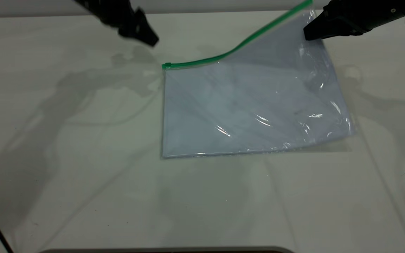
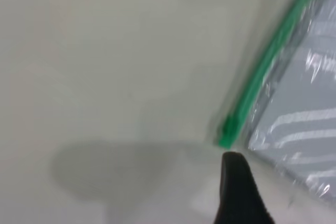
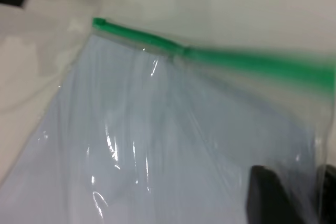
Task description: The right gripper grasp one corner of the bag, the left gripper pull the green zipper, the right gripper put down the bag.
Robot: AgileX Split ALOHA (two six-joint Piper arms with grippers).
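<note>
Currently the desk (image 1: 83, 158) carries the bag (image 1: 251, 109), which serves as the landmark: its near edge lies flat on the surface, while its far right corner is raised clear of the desk. The right claw (image 1: 309, 33) is loosening at that raised corner, just below the zip edge; the right wrist view shows plastic film passing between its dark fingers (image 3: 273, 195). The left claw (image 1: 148, 37) hangs above the desk, near the bag's far left corner but apart from it; it is open. The green zipper (image 1: 237, 47) runs along the bag's far edge, curving upward toward the raised corner, and its slider tab (image 1: 166, 65) sits at the far left corner, resting low at the desk. Judged from this layout, the corner grasp is done and the release of the bag is the step in hand. The next move calls for the right claw to let go of the raised corner so that the bag lies flat on the desk.
</note>
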